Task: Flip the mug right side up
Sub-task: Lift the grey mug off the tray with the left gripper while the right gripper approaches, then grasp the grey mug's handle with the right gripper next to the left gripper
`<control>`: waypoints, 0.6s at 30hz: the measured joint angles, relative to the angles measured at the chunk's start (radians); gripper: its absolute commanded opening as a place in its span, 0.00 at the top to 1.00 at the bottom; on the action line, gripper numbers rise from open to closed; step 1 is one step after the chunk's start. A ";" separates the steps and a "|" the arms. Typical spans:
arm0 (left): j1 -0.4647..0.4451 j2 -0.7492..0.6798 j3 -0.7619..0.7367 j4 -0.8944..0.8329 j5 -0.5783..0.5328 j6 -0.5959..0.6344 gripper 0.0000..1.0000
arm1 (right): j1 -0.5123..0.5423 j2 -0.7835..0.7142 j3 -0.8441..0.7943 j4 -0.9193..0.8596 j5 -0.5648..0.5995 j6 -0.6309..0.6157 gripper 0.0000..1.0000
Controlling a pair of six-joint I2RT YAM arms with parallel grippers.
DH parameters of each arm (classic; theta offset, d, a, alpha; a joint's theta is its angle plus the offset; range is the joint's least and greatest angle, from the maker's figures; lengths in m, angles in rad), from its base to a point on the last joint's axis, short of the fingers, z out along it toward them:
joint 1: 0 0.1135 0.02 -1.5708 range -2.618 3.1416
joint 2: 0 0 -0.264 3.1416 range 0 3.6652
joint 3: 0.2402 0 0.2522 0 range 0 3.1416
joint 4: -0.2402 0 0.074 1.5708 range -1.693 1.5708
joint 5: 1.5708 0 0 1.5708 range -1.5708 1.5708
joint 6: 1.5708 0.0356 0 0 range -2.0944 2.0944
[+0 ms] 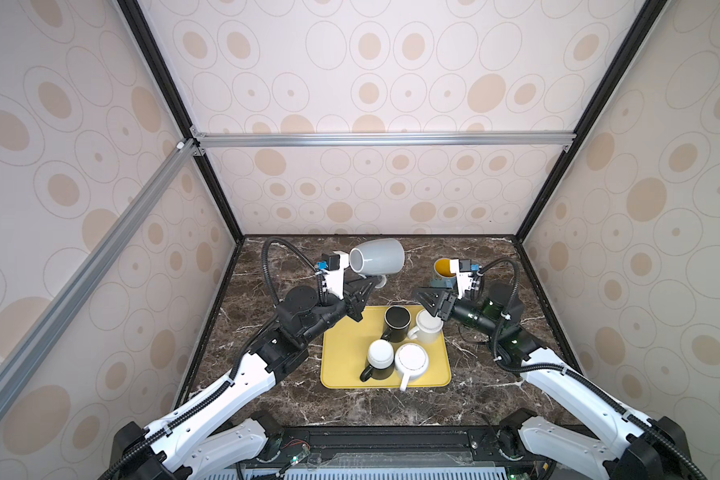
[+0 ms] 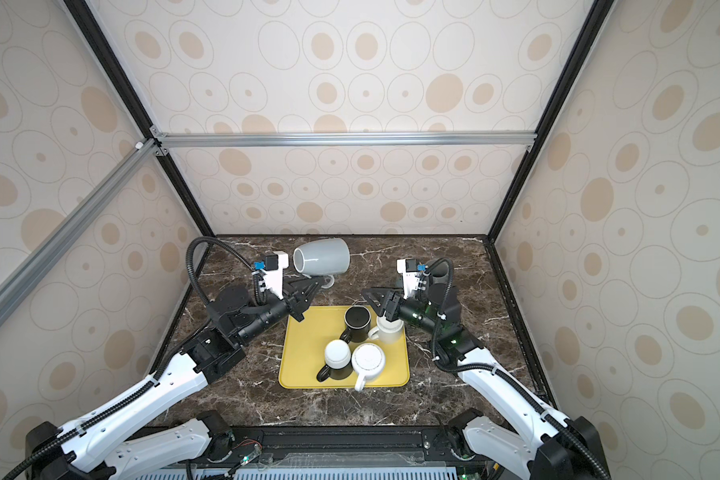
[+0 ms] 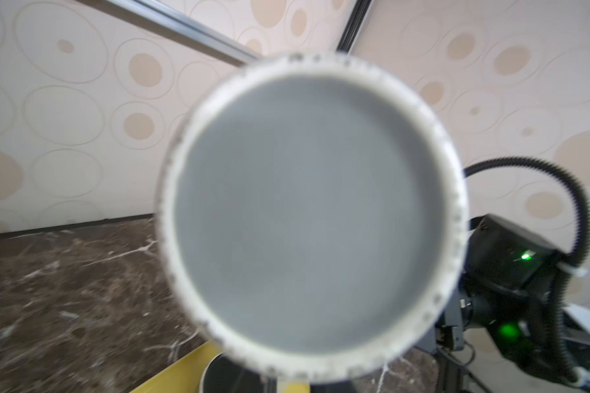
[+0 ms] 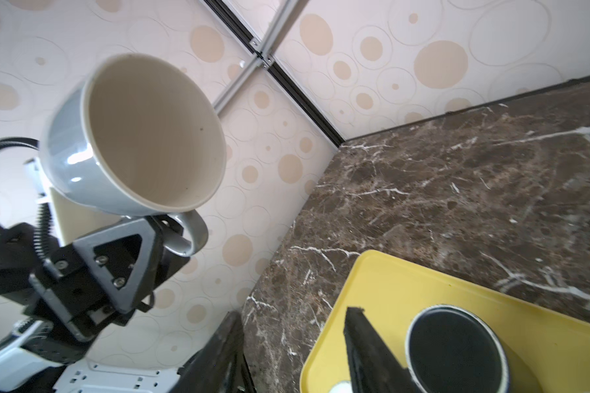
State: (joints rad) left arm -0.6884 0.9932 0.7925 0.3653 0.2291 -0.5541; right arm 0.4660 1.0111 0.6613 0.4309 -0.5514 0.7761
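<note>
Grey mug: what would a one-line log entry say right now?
mug: sideways, in air | left gripper: shut on handle | right gripper: open, empty, by tray

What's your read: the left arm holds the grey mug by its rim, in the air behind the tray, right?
Not the rim: the right wrist view shows the left fingers shut on the handle of the grey mug, in the air behind the tray.

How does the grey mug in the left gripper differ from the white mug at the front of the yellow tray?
The grey mug is lifted clear of the table, its handle pinched by the left gripper; the white mug rests on the yellow tray, ungripped. The grey mug lies on its side, mouth pointing sideways; the white mug stands base up. Colour: grey mug against white mug. Both have one handle.
</note>
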 measured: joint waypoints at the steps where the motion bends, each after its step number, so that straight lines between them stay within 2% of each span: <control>1: 0.006 0.003 -0.018 0.059 0.028 -0.037 1.00 | 0.006 -0.006 -0.004 0.034 -0.005 0.016 0.51; 6: 0.026 0.050 -0.077 0.306 0.126 -0.195 1.00 | 0.029 -0.014 -0.005 0.163 -0.035 0.077 0.53; 10: 0.027 0.095 -0.090 0.436 0.179 -0.293 1.00 | 0.051 -0.002 0.005 0.216 -0.053 0.103 0.57; 18: 0.027 0.131 -0.098 0.569 0.217 -0.384 1.00 | 0.124 0.031 0.055 0.256 -0.056 0.095 0.58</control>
State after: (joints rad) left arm -0.6617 1.1244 0.6949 0.9344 0.4461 -0.9382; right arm 0.5903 1.0416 0.7158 0.6865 -0.6071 0.8715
